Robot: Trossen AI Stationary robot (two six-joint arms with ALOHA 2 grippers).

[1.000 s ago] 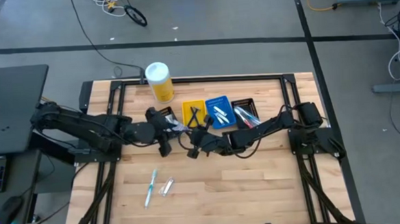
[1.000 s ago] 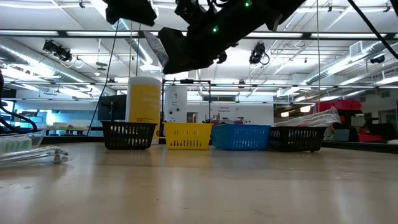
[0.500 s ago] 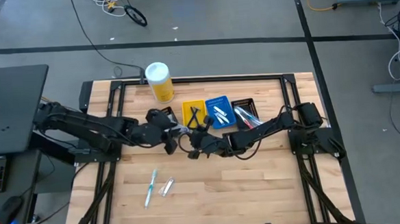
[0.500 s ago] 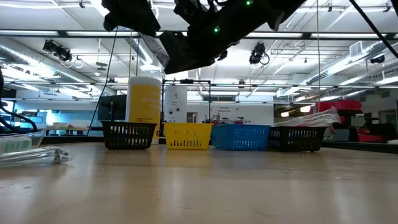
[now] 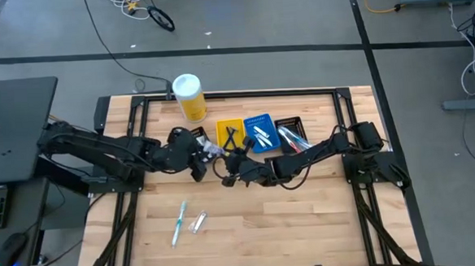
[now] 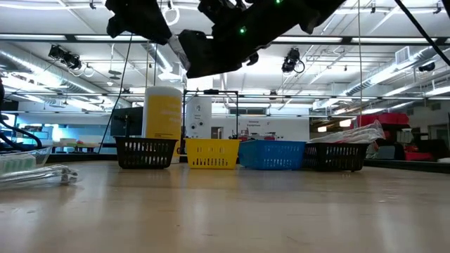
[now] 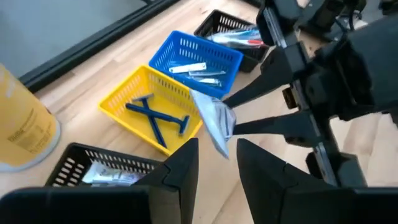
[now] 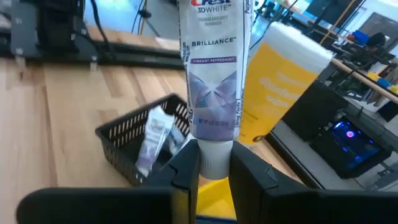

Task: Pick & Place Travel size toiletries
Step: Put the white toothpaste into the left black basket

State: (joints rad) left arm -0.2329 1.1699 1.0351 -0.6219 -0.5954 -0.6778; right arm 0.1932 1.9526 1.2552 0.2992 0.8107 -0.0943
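A white Crest toothpaste tube (image 8: pixel 214 81) sits in my right gripper (image 8: pixel 215 163), raised above the table's middle (image 5: pixel 213 152). My left gripper (image 7: pixel 216 163) is open. Its fingertips stand on either side of the tube's flat far end (image 7: pixel 219 144), touching nothing that I can see. Behind them stand a black bin (image 7: pixel 93 171) with a tube in it, a yellow bin (image 7: pixel 149 102) with blue razors, a blue bin (image 7: pixel 199 59) with nail clippers, and a second black bin (image 5: pixel 293 133). A teal toothbrush (image 5: pixel 179 222) and a clear packet (image 5: pixel 198 223) lie near the table's near left. My right gripper pinches the toothpaste tube at its cap end (image 8: pixel 215 155) between its two fingers (image 8: pixel 186 163). The fingers come about level from the table's right and lie along the tube. The tube is lifted clear and sticks straight out toward my left gripper.
A tall yellow canister (image 5: pixel 189 97) with a white lid stands at the far edge, left of the bins. In the low view the bins (image 6: pixel 211 153) stand in a row across the table, and bare wood lies in front of them.
My left gripper has moved a little toward the right gripper, then drawn back toward the table's left. The right gripper and the tube have stayed about where they were.
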